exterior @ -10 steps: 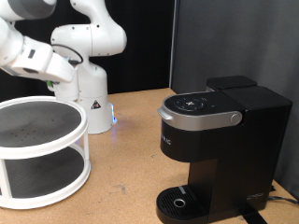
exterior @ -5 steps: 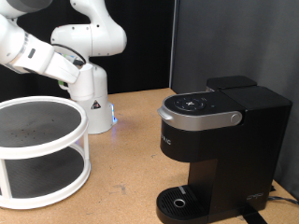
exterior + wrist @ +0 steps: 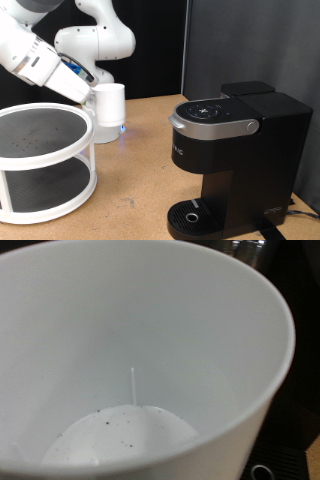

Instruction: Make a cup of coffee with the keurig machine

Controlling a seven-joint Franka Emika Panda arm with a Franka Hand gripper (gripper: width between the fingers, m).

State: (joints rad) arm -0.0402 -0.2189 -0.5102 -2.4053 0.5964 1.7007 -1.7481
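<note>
The small white cup (image 3: 110,104) hangs in the air at the end of my hand, above the table and in front of the robot base. My gripper (image 3: 93,97) is shut on the cup's side towards the exterior view's left, and its fingers are mostly hidden by the cup. In the wrist view the cup's (image 3: 130,360) white inside fills the picture and looks empty. The black keurig machine (image 3: 235,150) stands at the exterior view's right with its lid down and its round drip base (image 3: 190,215) bare. The cup is well to the left of the machine.
A white round two-tier shelf (image 3: 62,195) stands at the exterior view's left, below my arm. The white robot base (image 3: 95,45) is at the back, with a black backdrop behind. Bare wooden tabletop (image 3: 135,170) lies between shelf and machine.
My arm has swung towards the exterior view's right, and the white cup in my hand has come into view in front of the robot base.
</note>
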